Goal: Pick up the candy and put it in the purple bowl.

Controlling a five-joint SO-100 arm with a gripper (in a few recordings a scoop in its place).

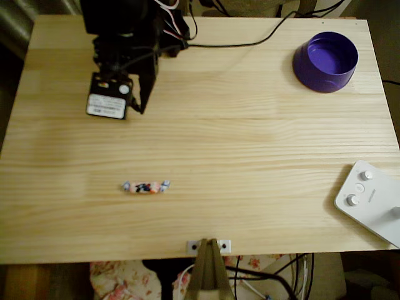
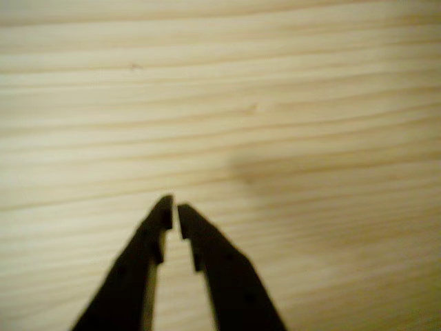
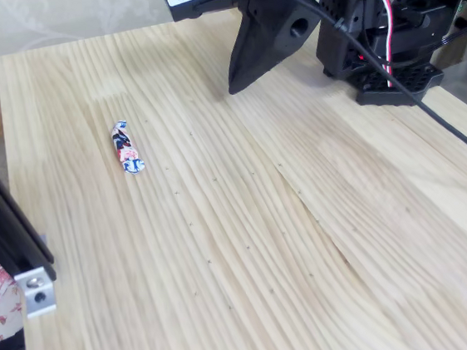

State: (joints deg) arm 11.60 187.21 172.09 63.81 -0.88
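my end effector (image 2: 172, 207) is nearly closed, empty. the candy (image 1: 145, 187) looks light, its wrapper slippery: grip across the firm middle, not the twisted ends.

Candy (image 1: 145, 187), pinkish wrapper with twisted ends, lies flat on the table, well apart from the upright purple bowl (image 1: 325, 61).

In the overhead view, the candy (image 1: 145, 187) is lying on the table (image 1: 250, 137) toward the lower left, well apart from the purple bowl (image 1: 325, 61) sitting at the upper right. The gripper (image 1: 141, 107) is hanging over the upper left, away from the candy, and a white device (image 1: 370, 200) is resting at the right edge.
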